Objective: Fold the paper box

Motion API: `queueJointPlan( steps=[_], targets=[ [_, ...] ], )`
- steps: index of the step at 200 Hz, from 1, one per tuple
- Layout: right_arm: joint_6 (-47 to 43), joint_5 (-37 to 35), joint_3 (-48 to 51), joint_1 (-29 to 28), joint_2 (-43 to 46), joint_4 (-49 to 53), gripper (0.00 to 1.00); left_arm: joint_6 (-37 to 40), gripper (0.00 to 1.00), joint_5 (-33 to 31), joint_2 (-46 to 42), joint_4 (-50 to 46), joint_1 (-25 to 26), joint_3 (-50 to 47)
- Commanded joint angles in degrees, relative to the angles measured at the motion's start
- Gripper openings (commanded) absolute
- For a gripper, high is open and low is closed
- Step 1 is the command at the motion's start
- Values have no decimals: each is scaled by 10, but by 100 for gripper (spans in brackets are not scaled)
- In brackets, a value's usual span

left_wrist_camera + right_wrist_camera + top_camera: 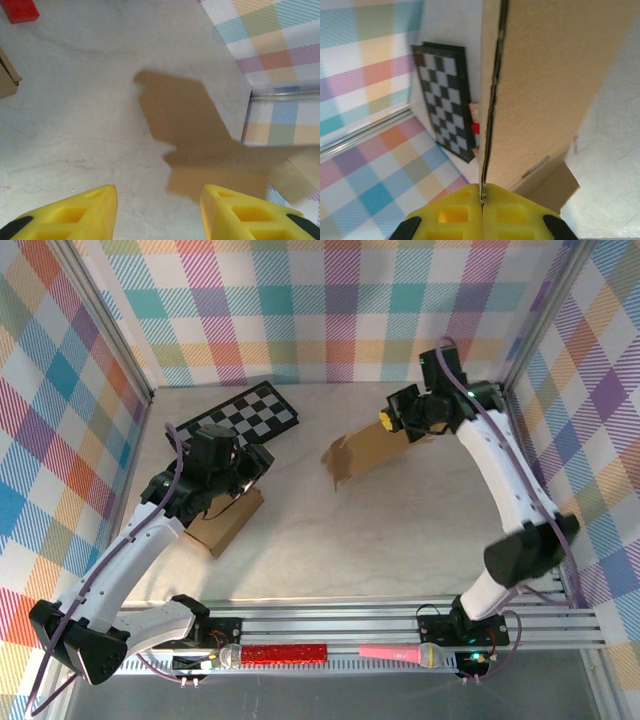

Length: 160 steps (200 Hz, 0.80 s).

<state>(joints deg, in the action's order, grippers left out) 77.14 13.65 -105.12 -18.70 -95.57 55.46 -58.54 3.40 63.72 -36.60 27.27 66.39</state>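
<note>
The right gripper (481, 195), fingers pressed together, pinches the far edge of the flattened paper box (365, 452) at about 1 o'clock high above the table (400, 530). From above, the box's long axis runs from 2 o'clock to 8 o'clock, and its free, flapped end points toward 8 o'clock. At the 9 o'clock side, the left gripper (157, 189) hangs with its fingers spread and nothing between them, above a cardboard box (185, 120). A checkerboard (245, 415) lies at 11 o'clock.
</note>
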Motion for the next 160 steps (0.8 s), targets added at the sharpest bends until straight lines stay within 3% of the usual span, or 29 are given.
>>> queueJointPlan(
  steps=[1, 39, 90, 133, 160],
  targets=[
    [17, 13, -48, -2, -41, -22, 0, 28, 47, 32, 3, -29, -7, 23],
    [-30, -15, -98, -15, -47, -31, 0, 39, 47, 38, -4, -29, -6, 18],
    [-82, -23, 32, -14, 96, -118, 0, 57, 48, 20, 22, -9, -13, 22],
    [-116, 1, 30, -13, 180, -155, 0, 49, 48, 93, 198, 79, -44, 67],
    [-82, 23, 21, -14, 197, -146, 0, 17, 47, 153, 331, 222, -25, 95]
  ],
)
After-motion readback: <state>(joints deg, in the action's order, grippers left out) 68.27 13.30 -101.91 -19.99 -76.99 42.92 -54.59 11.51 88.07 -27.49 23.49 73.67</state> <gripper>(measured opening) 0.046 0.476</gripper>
